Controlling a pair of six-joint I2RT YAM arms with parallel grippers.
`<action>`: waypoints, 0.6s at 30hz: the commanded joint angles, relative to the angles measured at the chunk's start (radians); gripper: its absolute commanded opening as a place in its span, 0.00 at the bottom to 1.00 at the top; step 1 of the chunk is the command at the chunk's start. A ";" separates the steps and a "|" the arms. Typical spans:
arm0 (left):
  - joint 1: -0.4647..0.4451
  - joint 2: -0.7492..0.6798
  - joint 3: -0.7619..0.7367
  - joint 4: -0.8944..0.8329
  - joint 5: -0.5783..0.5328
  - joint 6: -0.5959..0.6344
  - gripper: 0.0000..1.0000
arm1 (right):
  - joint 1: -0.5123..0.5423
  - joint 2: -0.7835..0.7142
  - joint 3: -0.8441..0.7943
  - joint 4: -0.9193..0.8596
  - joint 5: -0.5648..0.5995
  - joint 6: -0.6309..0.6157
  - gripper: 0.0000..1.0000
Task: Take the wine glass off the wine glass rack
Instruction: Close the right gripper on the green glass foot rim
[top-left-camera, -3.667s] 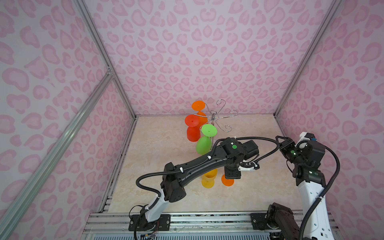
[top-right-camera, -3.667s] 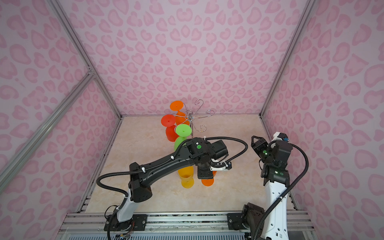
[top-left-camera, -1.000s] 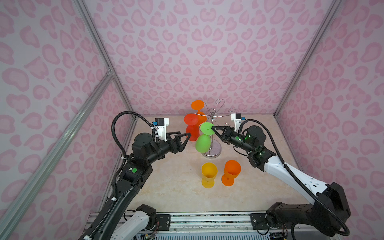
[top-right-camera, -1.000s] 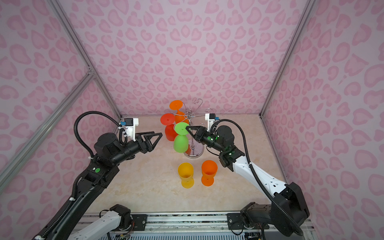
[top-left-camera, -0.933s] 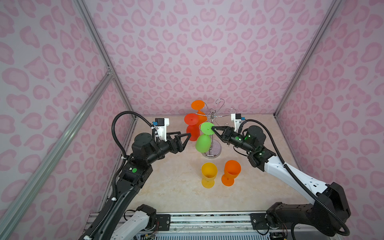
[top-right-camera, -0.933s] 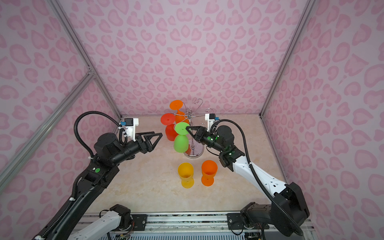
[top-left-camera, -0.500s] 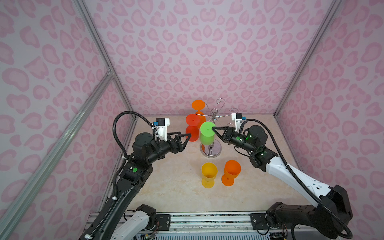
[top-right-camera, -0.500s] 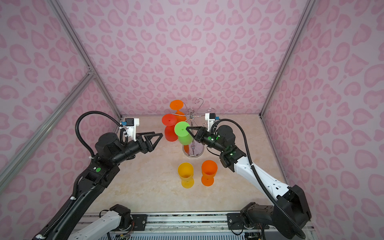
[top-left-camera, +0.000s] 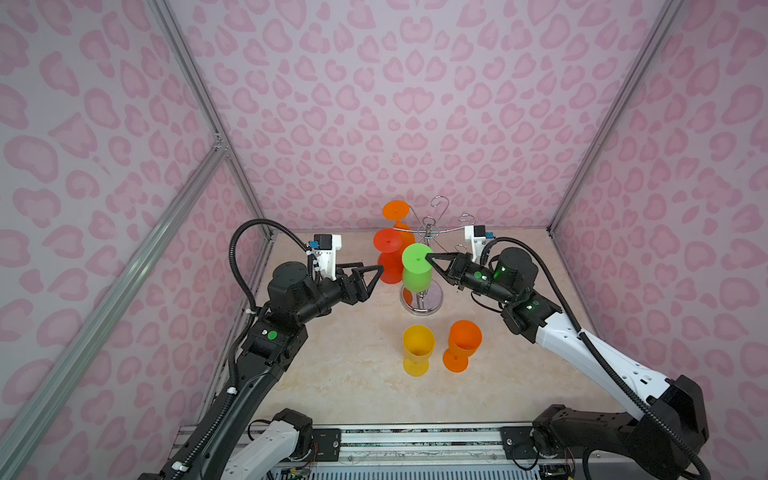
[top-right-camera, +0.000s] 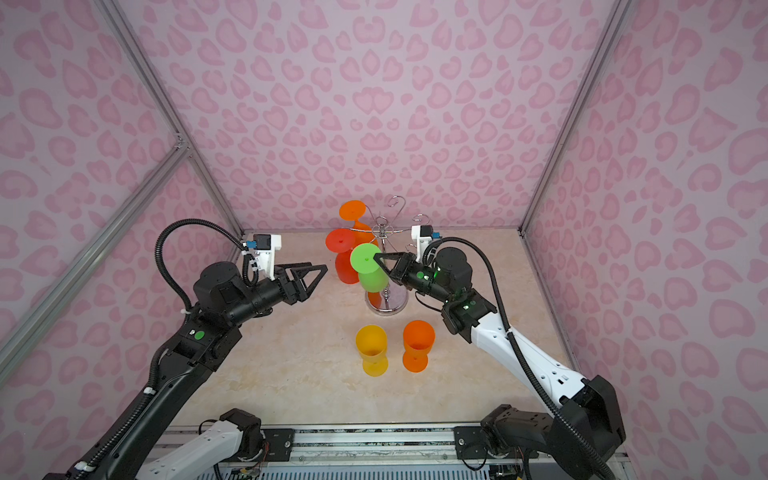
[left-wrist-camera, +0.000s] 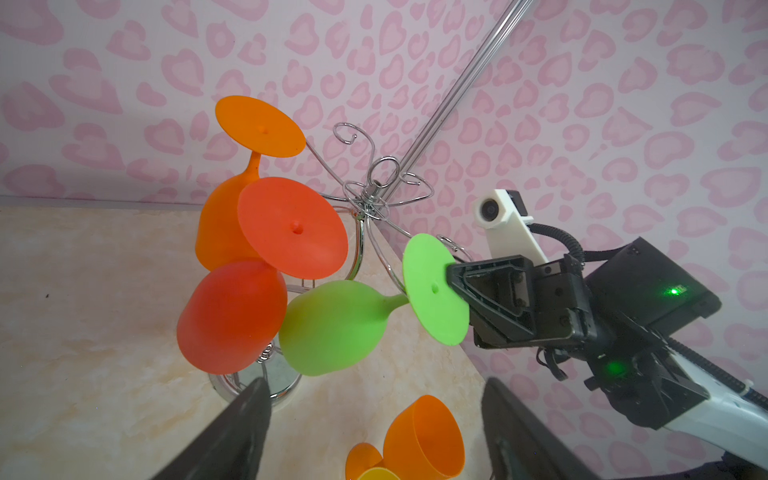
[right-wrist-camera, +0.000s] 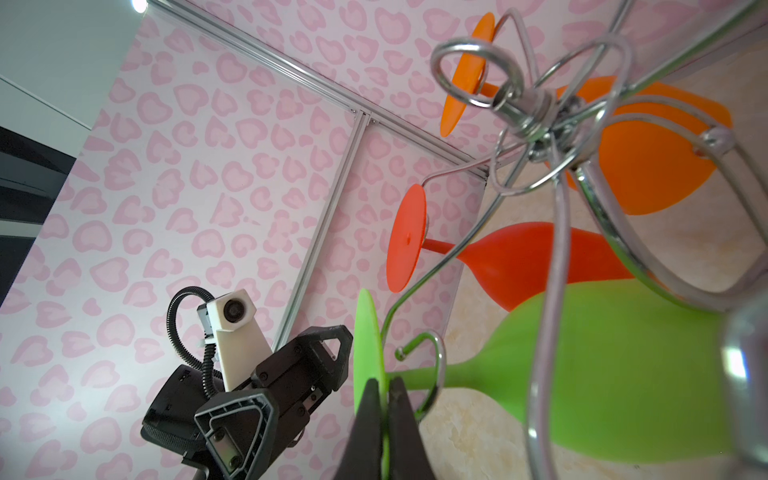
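While reaching in from the right in both top views, pinches the rim of the flat disc foot of the lime-green plastic wine glass (top-left-camera: 417, 277) with the right gripper (top-left-camera: 430, 258), fingers pressed together on it. Holds that glass tilted, foot uppermost, right at the fingertips and against the shiny chrome wire wine glass rack (top-left-camera: 432, 298) standing on the beige marbled tabletop (top-left-camera: 332, 374). Shows the left gripper (top-left-camera: 372, 275) spread wide, gripping nothing, just left of the hanging red-orange plastic glass (top-left-camera: 388, 259) and apart from the green one (top-right-camera: 371, 279). Also shows an orange plastic glass (top-left-camera: 395, 210) hung at the rack's far side, plus a yellow plastic glass (top-left-camera: 417, 349) and a second orange glass (top-left-camera: 463, 343) upright on the tabletop, clear of both grippers.

In the left wrist view, catches the green glass (left-wrist-camera: 328, 328) tilted almost sideways, bowl just beside the red-orange bowl (left-wrist-camera: 232, 316), foot disc clamped at its edge by the right gripper (left-wrist-camera: 451, 276). Frames this between the two left fingers (left-wrist-camera: 245, 432), far apart and short of every glass.

In the right wrist view, shows the right fingers (right-wrist-camera: 365, 419) shut on the thin green foot seen edge-on, with the stem leading away from the fingertips through the curl of one hook arm of the rack (right-wrist-camera: 536, 108) and the bowl (right-wrist-camera: 602, 374) beyond. Places the glass, then, not yet off the rack.
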 joint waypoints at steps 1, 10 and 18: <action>0.002 0.000 0.011 0.025 0.013 0.012 0.82 | 0.000 -0.002 0.021 -0.020 0.010 -0.009 0.00; 0.004 -0.012 -0.006 0.024 0.011 0.015 0.82 | 0.000 0.013 0.084 -0.131 0.004 0.005 0.00; 0.005 -0.032 -0.019 0.011 0.008 0.023 0.82 | -0.001 0.023 0.110 -0.176 0.005 0.039 0.00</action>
